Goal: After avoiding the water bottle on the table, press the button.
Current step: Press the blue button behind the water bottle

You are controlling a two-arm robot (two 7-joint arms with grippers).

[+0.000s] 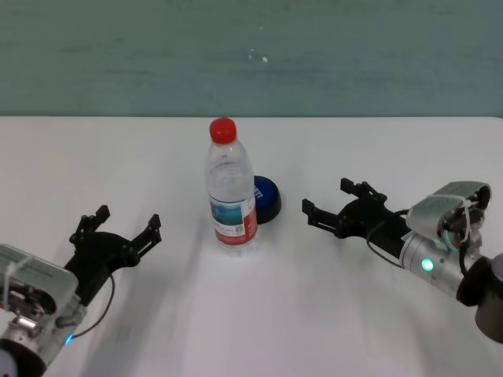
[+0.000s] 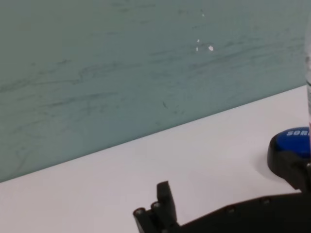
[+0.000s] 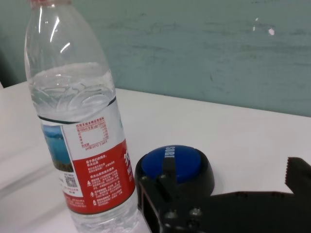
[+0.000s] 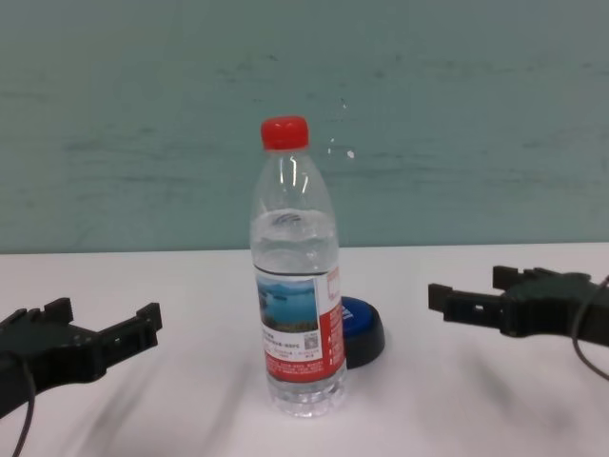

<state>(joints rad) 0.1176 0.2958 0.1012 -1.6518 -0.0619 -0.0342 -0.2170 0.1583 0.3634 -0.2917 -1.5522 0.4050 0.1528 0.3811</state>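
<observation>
The water bottle (image 1: 231, 191) stands upright at the middle of the white table (image 1: 330, 314), clear with a red cap and a red-banded label; it also fills the right wrist view as bottle (image 3: 82, 131) and shows in the chest view as bottle (image 4: 296, 286). Just behind it to the right sits the blue button (image 1: 266, 198), also seen as button (image 3: 176, 167) and button (image 4: 363, 330), partly hidden by the bottle. My right gripper (image 1: 329, 203) is open, a short way right of the button, pointing at it. My left gripper (image 1: 126, 222) is open at the near left, apart from both.
A teal wall (image 1: 251, 55) runs along the table's far edge. Bare white tabletop lies between the right gripper and the button, and to the left of the bottle.
</observation>
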